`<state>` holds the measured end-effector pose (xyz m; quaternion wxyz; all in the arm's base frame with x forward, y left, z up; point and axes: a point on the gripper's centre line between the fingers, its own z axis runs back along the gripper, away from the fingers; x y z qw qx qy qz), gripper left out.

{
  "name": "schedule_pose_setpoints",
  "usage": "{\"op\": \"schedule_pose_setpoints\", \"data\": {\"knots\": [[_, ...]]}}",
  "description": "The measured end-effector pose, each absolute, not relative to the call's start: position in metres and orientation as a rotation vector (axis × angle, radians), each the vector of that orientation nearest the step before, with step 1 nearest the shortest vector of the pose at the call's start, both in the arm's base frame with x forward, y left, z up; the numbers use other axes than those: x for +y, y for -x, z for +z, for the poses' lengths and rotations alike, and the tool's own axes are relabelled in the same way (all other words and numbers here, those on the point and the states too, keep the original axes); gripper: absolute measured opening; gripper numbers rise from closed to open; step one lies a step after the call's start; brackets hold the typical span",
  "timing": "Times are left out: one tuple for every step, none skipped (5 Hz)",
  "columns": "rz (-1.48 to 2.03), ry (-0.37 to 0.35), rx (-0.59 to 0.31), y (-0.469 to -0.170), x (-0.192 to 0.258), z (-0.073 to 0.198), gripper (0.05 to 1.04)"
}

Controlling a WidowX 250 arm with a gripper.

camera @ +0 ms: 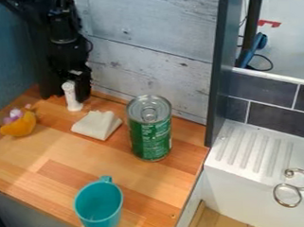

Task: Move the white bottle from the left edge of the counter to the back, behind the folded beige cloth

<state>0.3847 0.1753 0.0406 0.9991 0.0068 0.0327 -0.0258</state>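
White bottle [72,99] upright on counter [126,175], right by pincer [80,87]; grip unclear.

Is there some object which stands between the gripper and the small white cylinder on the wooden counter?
Nothing visible stands between the gripper and the small white cylinder; they appear very close, though I cannot tell if they touch. The off-white wedge lies on the camera side, outside this gap.
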Motion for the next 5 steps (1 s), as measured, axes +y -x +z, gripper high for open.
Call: {"op": "schedule_pose_setpoints", "data": {"knots": [[0.027,-0.064,0.030,-0.382,0.179,0.060,1.001],[0.083,-0.150,-0.003,-0.343,0.175,0.089,1.001],[0.129,-0.184,-0.059,-0.295,0.166,0.119,1.001],[0.132,-0.152,-0.001,-0.243,0.170,0.119,1.001],[0.058,-0.077,0.006,-0.225,0.157,0.115,1.001]]}}
